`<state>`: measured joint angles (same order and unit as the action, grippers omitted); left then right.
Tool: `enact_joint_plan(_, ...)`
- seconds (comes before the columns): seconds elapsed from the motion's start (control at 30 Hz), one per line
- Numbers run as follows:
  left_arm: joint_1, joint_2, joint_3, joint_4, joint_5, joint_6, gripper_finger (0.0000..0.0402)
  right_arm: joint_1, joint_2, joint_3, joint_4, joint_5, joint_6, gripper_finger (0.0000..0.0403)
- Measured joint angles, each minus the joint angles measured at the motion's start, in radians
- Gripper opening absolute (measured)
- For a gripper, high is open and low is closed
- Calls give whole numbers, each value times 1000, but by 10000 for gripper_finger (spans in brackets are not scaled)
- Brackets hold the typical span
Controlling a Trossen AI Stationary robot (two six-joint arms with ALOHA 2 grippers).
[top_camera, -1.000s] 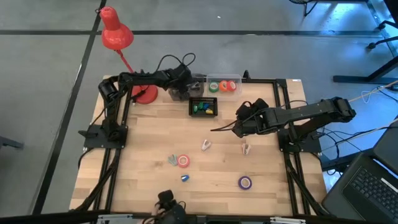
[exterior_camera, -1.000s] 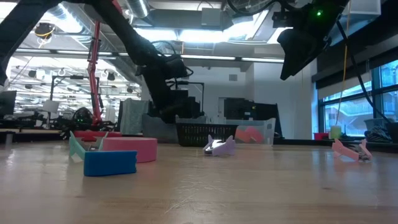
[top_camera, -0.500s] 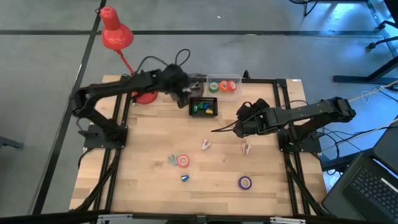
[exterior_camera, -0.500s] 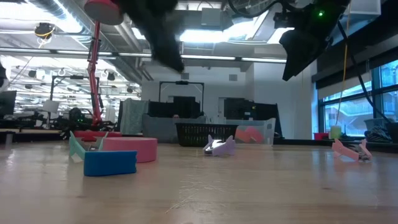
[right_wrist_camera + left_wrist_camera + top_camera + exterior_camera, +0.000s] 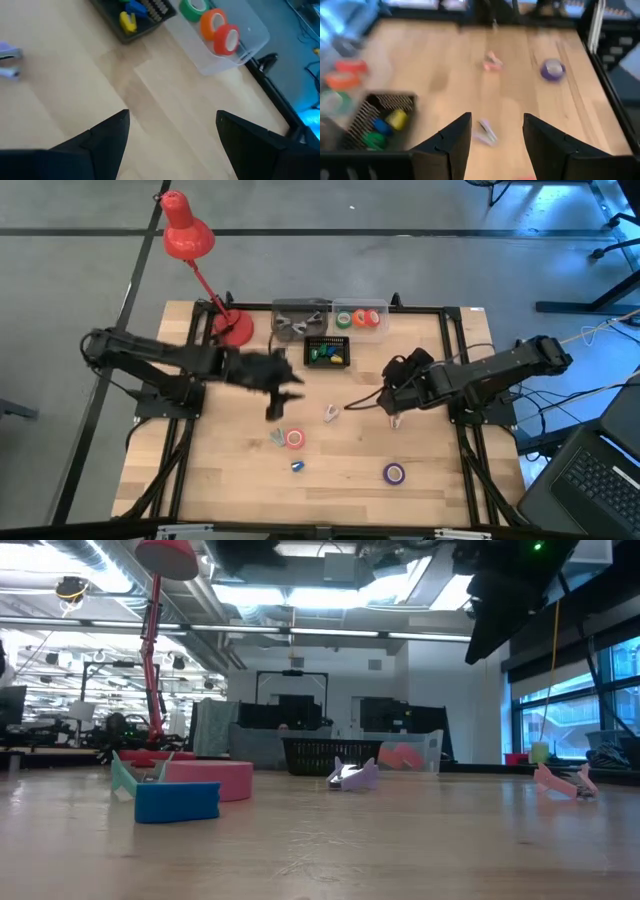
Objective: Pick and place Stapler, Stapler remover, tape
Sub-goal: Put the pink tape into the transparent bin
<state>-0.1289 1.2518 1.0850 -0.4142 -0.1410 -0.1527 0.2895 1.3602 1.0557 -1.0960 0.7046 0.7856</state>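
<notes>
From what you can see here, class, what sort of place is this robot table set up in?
Probably a lab or workshop in an open-plan office: exposed ceiling pipes and strip lights, desks with dark monitors behind the wooden table, and a bare concrete floor around it.

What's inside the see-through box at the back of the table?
The clear box holds three tape rolls standing side by side: a green one, an orange one and a red one. Nothing else shows inside, though the rolls could hide something small behind them.
</notes>
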Motion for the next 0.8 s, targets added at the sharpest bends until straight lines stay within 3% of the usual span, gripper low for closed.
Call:
enact_joint_plan(0.17, -150, 12, -197, 185, -131, -125, 169, 42, 0, 0, 9, -31, 2, 300)
enact_joint_plan(0.3, -205, 11, -328, 348, -160, -208, 169, 52, 0, 0, 51, -67, -35, 300)
enact_joint_plan(0.6, -176, 46, -398, 295, -123, -247, 169, 45, 0, 0, 165, -79, -160, 300)
enact_joint_plan(0.8, -121, 142, -403, 292, 6, -340, 169, 40, 0, 0, 170, -77, -166, 300)
